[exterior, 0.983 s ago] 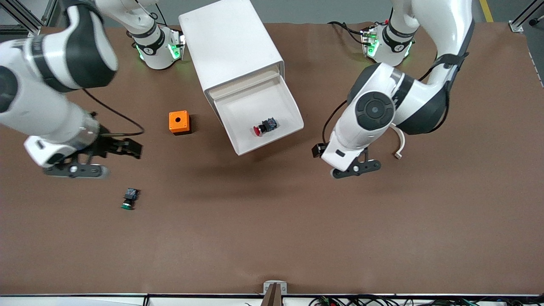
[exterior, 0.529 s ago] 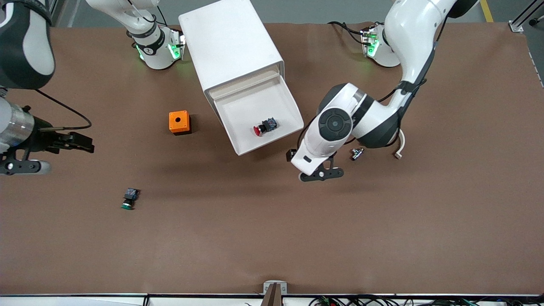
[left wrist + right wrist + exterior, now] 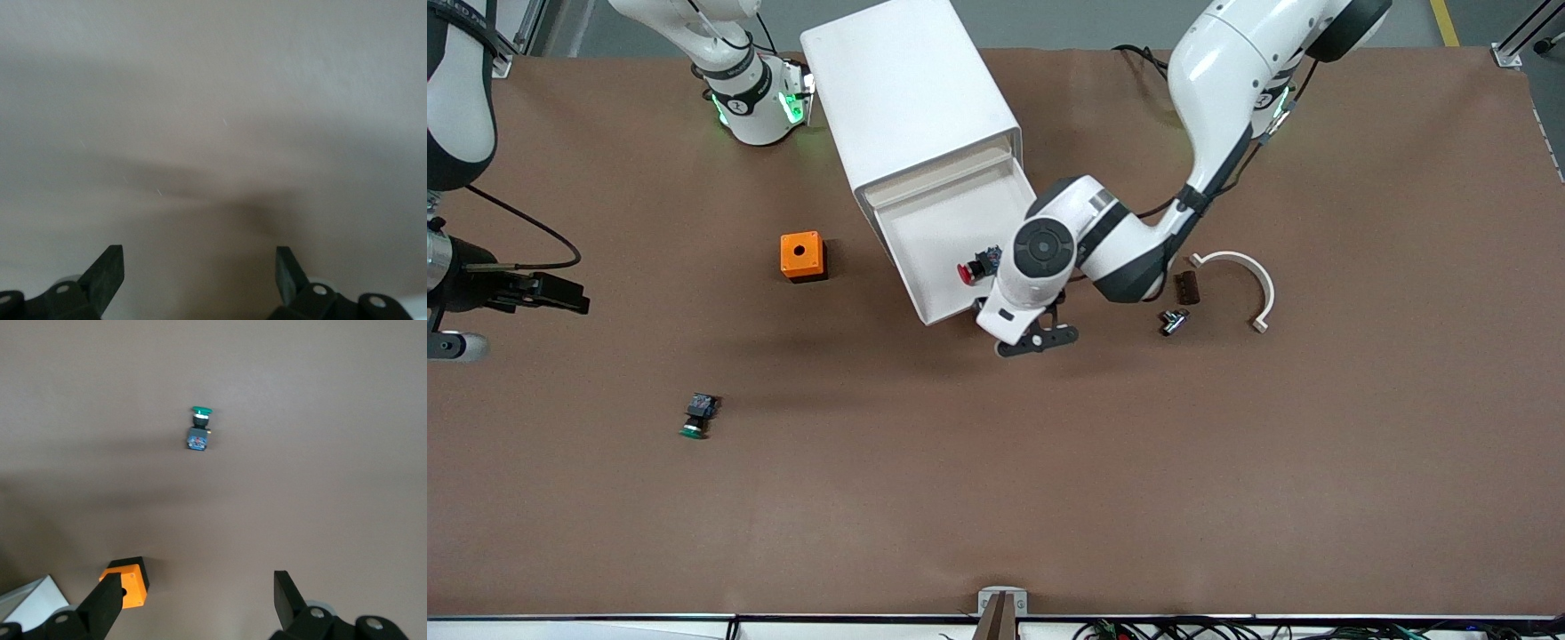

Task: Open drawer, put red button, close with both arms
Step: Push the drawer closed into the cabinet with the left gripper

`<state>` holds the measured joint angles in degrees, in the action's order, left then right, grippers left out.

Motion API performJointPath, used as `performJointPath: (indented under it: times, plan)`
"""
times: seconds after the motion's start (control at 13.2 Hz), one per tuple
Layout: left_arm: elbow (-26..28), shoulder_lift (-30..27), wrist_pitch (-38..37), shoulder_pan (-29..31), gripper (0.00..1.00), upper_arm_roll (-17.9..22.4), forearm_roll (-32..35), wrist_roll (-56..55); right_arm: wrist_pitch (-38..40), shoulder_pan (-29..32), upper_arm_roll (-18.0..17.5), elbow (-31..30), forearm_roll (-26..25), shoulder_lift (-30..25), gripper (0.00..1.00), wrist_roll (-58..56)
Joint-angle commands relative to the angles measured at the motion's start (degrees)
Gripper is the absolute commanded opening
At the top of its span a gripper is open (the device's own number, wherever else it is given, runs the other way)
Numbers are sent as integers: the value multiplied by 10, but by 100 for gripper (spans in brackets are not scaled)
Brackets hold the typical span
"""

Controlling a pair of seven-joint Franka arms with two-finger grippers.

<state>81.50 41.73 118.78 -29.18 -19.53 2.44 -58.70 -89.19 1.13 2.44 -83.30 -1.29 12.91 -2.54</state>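
Observation:
The top drawer [image 3: 934, 231] of the white cabinet [image 3: 907, 89] stands pulled open. The red button [image 3: 967, 272] lies on its side in the drawer, near the drawer's front wall. My left gripper [image 3: 1039, 339] is low at the drawer's front corner toward the left arm's end. Its fingers are open and empty. In the left wrist view the left gripper [image 3: 200, 261] faces a pale blurred surface very close. My right gripper [image 3: 447, 345] is over the table at the right arm's end, half out of view. The right wrist view shows the right gripper [image 3: 199, 588] open and empty.
An orange box [image 3: 801, 256] with a hole stands beside the cabinet toward the right arm's end, also in the right wrist view [image 3: 128, 581]. A green button [image 3: 697, 416] lies nearer the camera [image 3: 199, 430]. A white curved piece [image 3: 1249, 277], a brown block [image 3: 1186, 287] and a small metal part [image 3: 1172, 321] lie toward the left arm's end.
My left arm has swung from the left arm's end to the drawer's front corner, uncovering the curved piece and brown block. My right arm has drawn away toward the right arm's end.

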Motion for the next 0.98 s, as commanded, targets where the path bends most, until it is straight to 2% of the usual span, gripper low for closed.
performJointPath:
  times: [0.0, 0.23, 0.45, 0.6, 0.76, 0.91]
  plan:
    - [11, -6, -7, -6, 100, -21, -48, -16, 9, 13, -12, 7, -14, -2, 100, -37]
    - [50, -10, -12, -6, 100, -54, -74, -43, 9, 35, -13, 8, -3, -1, 100, -35]
    - [60, -9, -12, -12, 100, -91, -74, -114, 9, 34, -14, 34, -3, -1, 100, -33]
    - [61, -9, -12, -31, 100, -92, -74, -142, 12, 34, -15, 38, -2, -5, 100, -37]
    - [60, -6, -12, -48, 100, -91, -74, -158, 86, 32, -16, 38, -2, -11, 100, -34]
    - [60, -5, -9, -56, 100, -91, -74, -167, 94, 33, -16, 22, -1, -34, 100, -29]
